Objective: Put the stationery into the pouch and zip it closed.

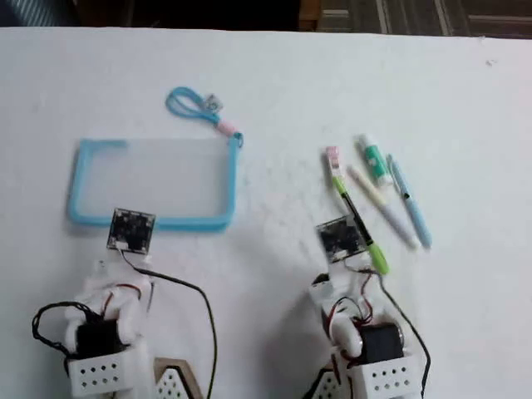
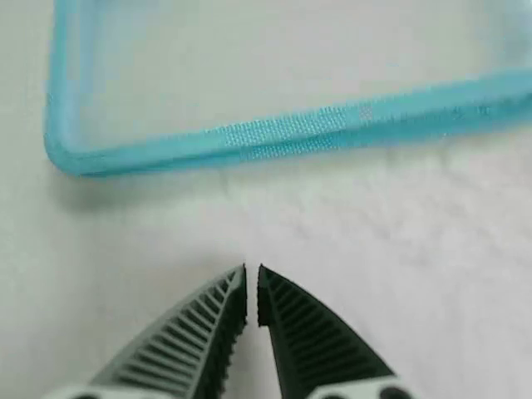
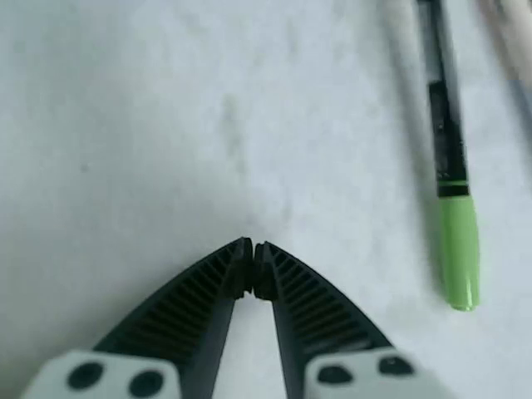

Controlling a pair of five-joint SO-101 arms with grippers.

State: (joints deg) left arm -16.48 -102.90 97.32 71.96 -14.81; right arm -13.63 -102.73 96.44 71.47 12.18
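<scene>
Evenly lit white table (image 1: 349, 75); beyond its far edge a dark gap (image 1: 208, 12), a brown wooden piece (image 1: 309, 12), grey striped flooring (image 1: 416, 15).

The left gripper (image 2: 251, 295) hangs over the white table (image 2: 399, 241), its ribbed jaws nearly touching, nothing between them. Ahead of the fingertips, apart from them, lies the pouch (image 2: 274, 133), its blue edge crosswise.

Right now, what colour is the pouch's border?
The pouch border is light blue; best in the left wrist view.

Overhead cam; wrist cams low; L shares pouch (image 2: 274, 133).
</scene>
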